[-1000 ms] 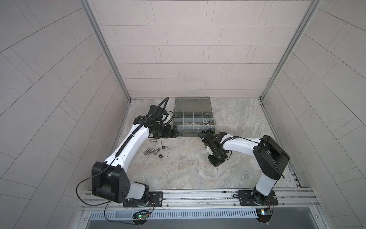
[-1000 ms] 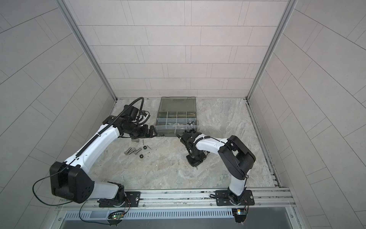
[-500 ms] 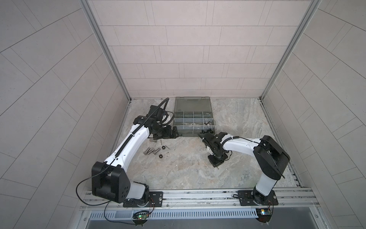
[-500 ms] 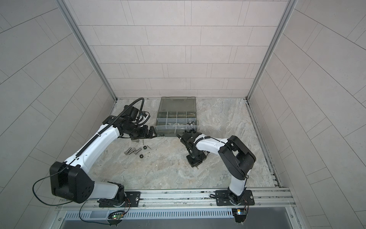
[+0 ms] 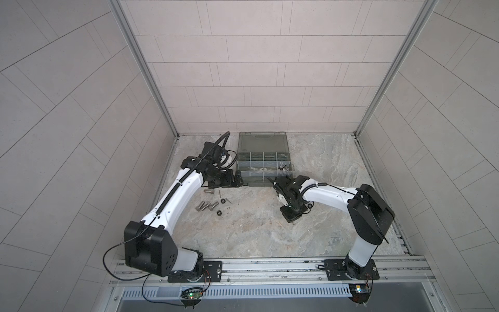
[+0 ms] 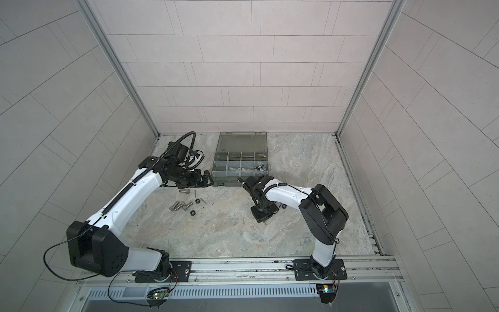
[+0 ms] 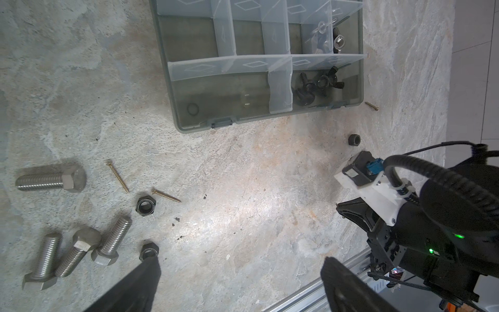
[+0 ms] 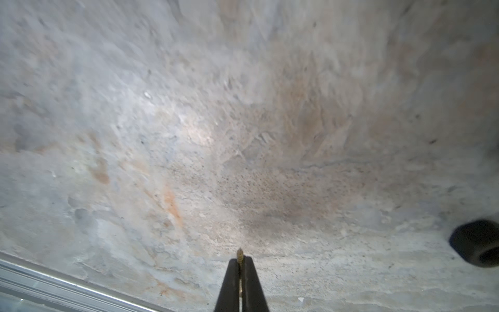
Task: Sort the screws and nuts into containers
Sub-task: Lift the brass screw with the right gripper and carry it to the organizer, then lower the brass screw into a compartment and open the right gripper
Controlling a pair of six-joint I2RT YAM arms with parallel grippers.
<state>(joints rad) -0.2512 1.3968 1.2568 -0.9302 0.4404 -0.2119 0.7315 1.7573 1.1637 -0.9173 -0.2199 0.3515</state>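
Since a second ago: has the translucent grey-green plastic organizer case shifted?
No. The translucent grey-green plastic organizer case lies at the tiled back wall's base exactly as before, in both top views.

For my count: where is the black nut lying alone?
In the left wrist view the black nut lies on the right side, beside the right gripper, near the organizer case.

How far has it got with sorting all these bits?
Partly done. Black wing nuts and silver nuts already lie in separate compartments of the organizer case. In hand: the right end effector is shut on a thin brass screw. Left on the table: four silver bolts, loose screws and black hex nuts; the open left end effector hovers near them, holding nothing.
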